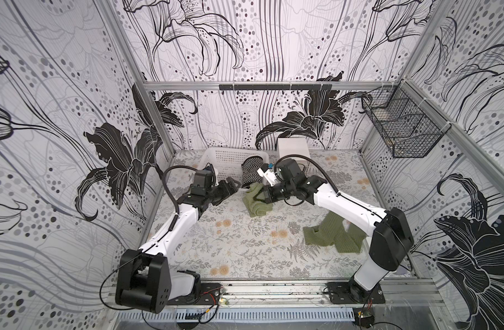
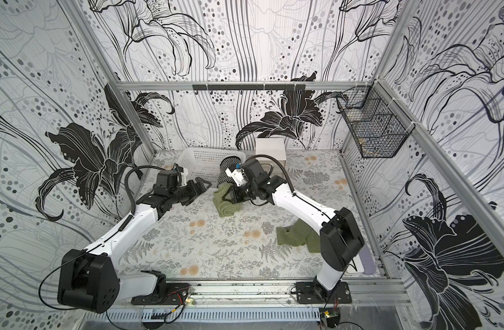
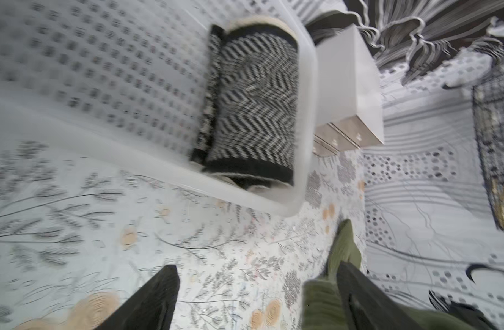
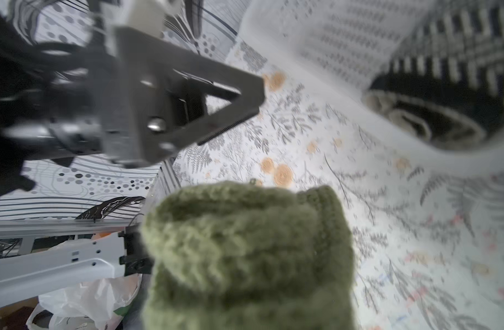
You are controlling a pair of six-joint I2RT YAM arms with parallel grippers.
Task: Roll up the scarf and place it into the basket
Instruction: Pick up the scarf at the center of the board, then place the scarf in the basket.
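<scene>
Step in hand, by judgement: carrying the finished roll to the basket. Right gripper (image 1: pixel 258 197) pressed together on the rolled green scarf (image 1: pixel 256 211), pinching the knit. Roll directly under and ahead of its fingertips, filling the right wrist view. Left gripper (image 1: pixel 233 185) spread wide and empty, just beside the roll on the side away from the right gripper. Possibly brushing the knit with one finger (image 3: pixel 367 300) in the left wrist view; blur too heavy to be sure. Separate green knit piece well behind the right gripper, lying under that arm, creased.

To do well: keep the pinch firm, carry the roll over the basket, lower it in.

Basket (image 1: pixel 218 156) just beyond both grippers, already holding a black-and-white roll (image 1: pixel 252 171). Aim for the bare half nearer the left gripper.
</scene>
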